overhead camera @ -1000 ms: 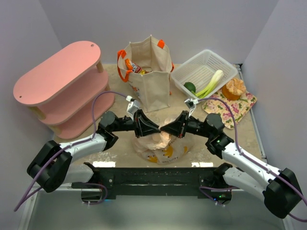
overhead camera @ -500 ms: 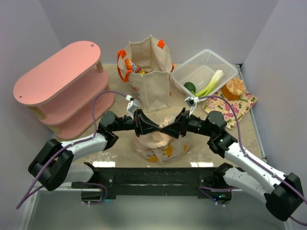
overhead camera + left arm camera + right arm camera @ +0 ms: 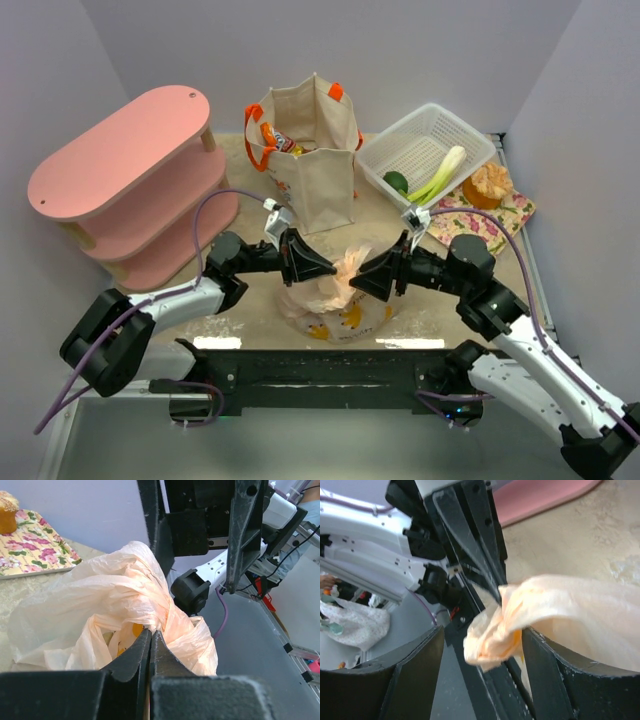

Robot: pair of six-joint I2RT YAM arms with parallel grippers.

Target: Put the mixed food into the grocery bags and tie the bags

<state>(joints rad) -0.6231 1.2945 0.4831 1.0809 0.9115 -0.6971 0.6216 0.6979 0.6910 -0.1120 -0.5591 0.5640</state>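
Observation:
The peach plastic bag sits at the near middle of the table with its top bunched up. My left gripper is shut on that bunched top; the jaws meet with thin film pinched between them. My right gripper faces it from the right and is open. The loose twisted end of the bag hangs between its spread fingers, ungripped. The beige canvas tote stands upright behind, with an orange snack packet showing inside. A leek and a green round vegetable lie in the basket; bread sits on the mat.
A white slatted basket stands at the back right, beside a floral mat. A pink three-tier shelf fills the left side. Grey walls close in the back and both sides.
My right gripper has opened, let go of the bag's top and drawn back to the right. My left gripper has closed fully on the bag and stayed in place.

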